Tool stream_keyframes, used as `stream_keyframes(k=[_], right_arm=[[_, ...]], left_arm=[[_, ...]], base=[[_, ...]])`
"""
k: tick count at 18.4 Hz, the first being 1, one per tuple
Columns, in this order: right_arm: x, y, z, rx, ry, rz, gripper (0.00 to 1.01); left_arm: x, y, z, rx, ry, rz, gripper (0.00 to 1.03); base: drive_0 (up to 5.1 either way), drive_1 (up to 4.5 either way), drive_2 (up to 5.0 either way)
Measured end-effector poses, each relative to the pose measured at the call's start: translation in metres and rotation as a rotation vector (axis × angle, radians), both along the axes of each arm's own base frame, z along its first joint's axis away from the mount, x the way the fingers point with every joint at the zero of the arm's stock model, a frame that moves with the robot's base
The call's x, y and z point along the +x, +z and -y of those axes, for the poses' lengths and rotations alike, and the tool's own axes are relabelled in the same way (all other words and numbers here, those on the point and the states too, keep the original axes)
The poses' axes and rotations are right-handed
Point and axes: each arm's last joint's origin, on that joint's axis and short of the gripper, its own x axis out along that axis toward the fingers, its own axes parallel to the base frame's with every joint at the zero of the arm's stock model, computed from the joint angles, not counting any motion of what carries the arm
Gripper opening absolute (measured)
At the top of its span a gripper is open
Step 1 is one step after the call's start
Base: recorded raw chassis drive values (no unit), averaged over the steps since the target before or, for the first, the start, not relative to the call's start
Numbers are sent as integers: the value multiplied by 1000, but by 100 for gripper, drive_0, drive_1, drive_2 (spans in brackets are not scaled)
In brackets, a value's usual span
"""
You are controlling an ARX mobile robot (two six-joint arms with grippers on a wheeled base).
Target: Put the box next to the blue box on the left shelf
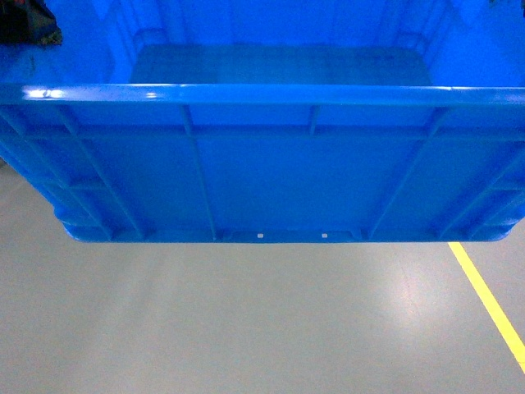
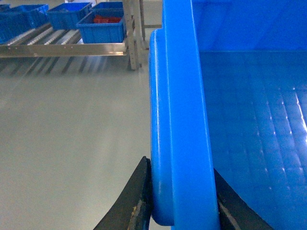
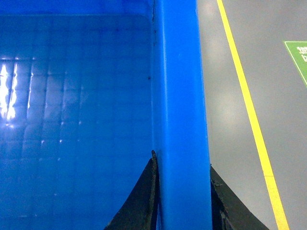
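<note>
The box (image 1: 279, 172), a large bright blue crate with ribbed sides, hangs above the grey floor and fills the upper head view. My left gripper (image 2: 181, 167) is shut on its left rim (image 2: 182, 120), one black finger outside and one inside. On the opposite rim (image 3: 180, 96) my right gripper (image 3: 182, 160) is shut the same way. The left gripper shows in the head view. The left shelf (image 2: 62, 48), a silver roller rack, lies far off at the upper left of the left wrist view. Several blue boxes stand on it, the nearest (image 2: 101, 28) holding something red.
A yellow floor line (image 1: 488, 300) runs along the right, also seen as a yellow line (image 3: 249, 105) beside the crate. A green floor sign (image 3: 298, 57) lies beyond it. The rack's metal uprights (image 2: 132, 33) stand near the crate's far corner. My left gripper (image 1: 29, 20) sits top left.
</note>
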Motion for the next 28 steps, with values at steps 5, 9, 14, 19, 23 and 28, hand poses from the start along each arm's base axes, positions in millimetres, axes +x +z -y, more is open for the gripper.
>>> stream_keyframes(k=[5,9,14,19,23,28], right_arm=[[0,0,0,0,0,0,17],[0,0,0,0,0,-2,17],[0,0,0,0,1,3,17],[0,0,0,0,1,-2,17],[0,0,0,0,0,-3,17],[0,0,0,1,0,2,17]], left_arm=[[0,0,0,0,1,0,21],[0,0,0,0,1,-1,21],[-1,0,0,0,1,-1,21],[-1,1,0,0,1,2,21],[-1,1,0,0,0,2,21],[-1,0,0,-1,1,2,21]], base=[[-4,429,-437],[0,433,-434],[-1,432,-434],[-4,429,-438],[-6,428,-439],[-2,431,-435]])
